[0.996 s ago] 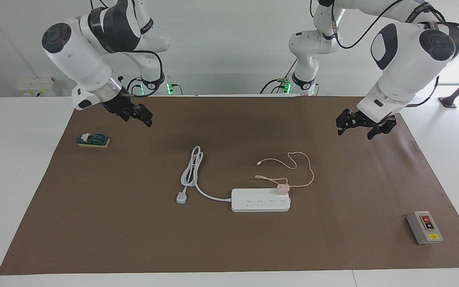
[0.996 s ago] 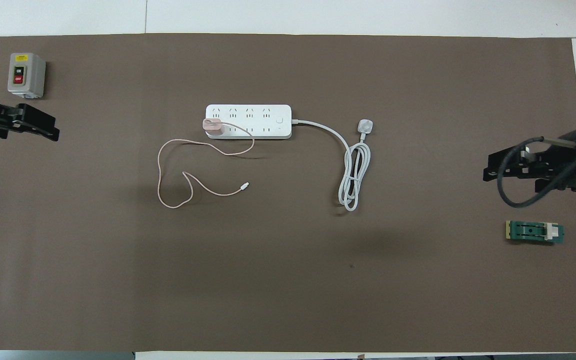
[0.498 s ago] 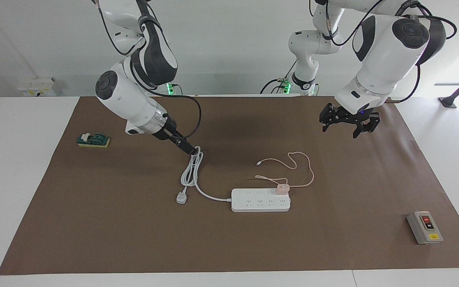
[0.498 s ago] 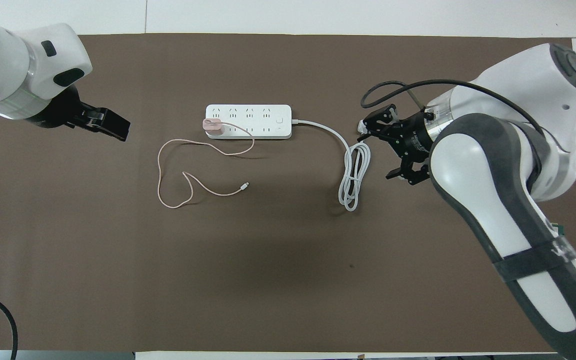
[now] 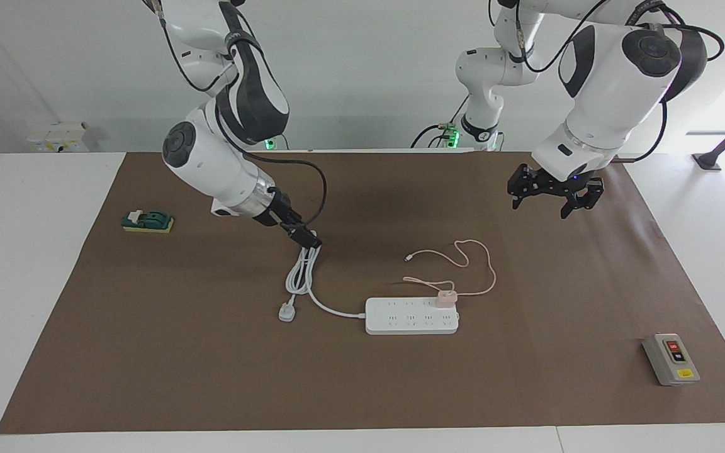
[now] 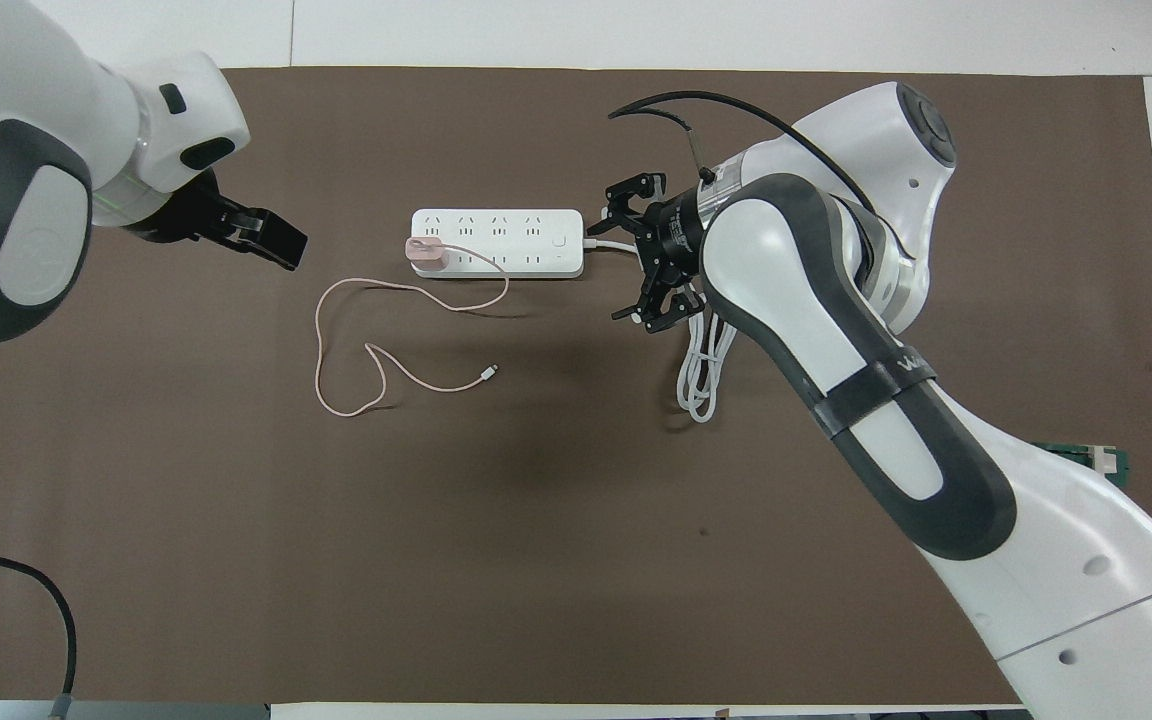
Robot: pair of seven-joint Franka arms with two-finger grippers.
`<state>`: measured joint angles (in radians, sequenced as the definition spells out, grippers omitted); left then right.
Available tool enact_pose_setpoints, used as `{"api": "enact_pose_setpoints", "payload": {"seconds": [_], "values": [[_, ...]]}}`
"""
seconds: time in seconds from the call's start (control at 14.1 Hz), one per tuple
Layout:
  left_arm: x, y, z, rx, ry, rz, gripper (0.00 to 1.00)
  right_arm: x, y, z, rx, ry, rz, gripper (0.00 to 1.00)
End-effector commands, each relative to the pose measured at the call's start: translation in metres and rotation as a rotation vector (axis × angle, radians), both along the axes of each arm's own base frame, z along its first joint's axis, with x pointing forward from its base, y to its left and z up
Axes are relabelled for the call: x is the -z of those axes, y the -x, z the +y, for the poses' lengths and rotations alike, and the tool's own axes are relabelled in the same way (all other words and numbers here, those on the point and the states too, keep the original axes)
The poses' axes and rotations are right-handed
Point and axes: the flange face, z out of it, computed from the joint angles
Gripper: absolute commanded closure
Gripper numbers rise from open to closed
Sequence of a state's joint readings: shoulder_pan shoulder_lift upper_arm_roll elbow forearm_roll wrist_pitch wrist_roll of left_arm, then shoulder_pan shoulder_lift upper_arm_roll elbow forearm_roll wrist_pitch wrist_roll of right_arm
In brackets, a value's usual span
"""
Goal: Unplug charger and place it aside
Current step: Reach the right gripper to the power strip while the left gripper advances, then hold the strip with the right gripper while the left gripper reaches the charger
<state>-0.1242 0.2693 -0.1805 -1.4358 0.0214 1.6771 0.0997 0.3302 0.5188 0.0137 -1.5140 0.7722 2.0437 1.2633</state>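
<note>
The right gripper (image 6: pixel 628 250) hangs in the air with its fingers spread wide and nothing between them, over the white cord (image 5: pixel 304 277) of the power strip (image 5: pixel 411 315), at the strip's end toward the right arm's side of the table; in the facing view the gripper (image 5: pixel 303 236) sits above the coiled part of that cord. The left gripper (image 5: pixel 551 196) is raised over bare brown mat (image 5: pixel 211 377) toward the left arm's end, its fingers also parted and holding nothing; from overhead it (image 6: pixel 271 238) is well apart from the strip. The charger (image 5: pixel 445 298) is a small pale pink cube, plugged upright into the socket row nearer to the robots, at the strip's end toward the left arm. Seen from overhead, the charger (image 6: pixel 426 254) has a darker pink top face. Its thin pink cable (image 6: pixel 356 340) leaves the cube, runs along the strip's edge, then loops in loose curves on the mat nearer to the robots, ending in a small white connector tip (image 6: pixel 489 372). The cord's white plug (image 5: pixel 286 312) lies flat on the mat beside the coil. A grey switch box (image 5: pixel 671 358) with red and black buttons sits at the mat's corner toward the left arm, and a green block (image 5: pixel 146 221) with a white piece on top lies toward the right arm's end.
</note>
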Motion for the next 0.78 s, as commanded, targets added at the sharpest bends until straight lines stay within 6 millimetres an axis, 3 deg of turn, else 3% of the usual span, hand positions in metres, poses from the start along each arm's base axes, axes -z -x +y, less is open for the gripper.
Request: {"api": "enact_pose_setpoints", "payload": {"seconds": [0.0, 0.21, 0.36, 0.43, 0.57, 0.71], "values": [[0.017, -0.008, -0.001, -0.003, -0.016, 0.001, 0.0, 0.018, -0.019, 0.011, 0.051, -0.038, 0.032, 0.0], [0.037, -0.02, 0.022, -0.066, -0.02, 0.034, 0.0, 0.045, -0.03, 0.004, 0.127, -0.094, 0.069, 0.0], [0.042, -0.026, 0.035, -0.178, -0.019, 0.035, 0.0, 0.065, -0.047, 0.018, 0.134, -0.113, 0.09, 0.0], [0.051, -0.029, 0.033, -0.301, -0.021, 0.048, 0.0, 0.079, -0.052, 0.023, 0.164, -0.108, 0.124, 0.0], [0.061, -0.03, 0.024, -0.561, -0.034, 0.07, 0.0, 0.086, -0.064, 0.022, 0.197, -0.133, 0.135, 0.0], [0.071, -0.032, 0.018, -0.698, -0.029, 0.088, 0.0, 0.094, -0.068, 0.023, 0.204, -0.145, 0.139, 0.0]]}}
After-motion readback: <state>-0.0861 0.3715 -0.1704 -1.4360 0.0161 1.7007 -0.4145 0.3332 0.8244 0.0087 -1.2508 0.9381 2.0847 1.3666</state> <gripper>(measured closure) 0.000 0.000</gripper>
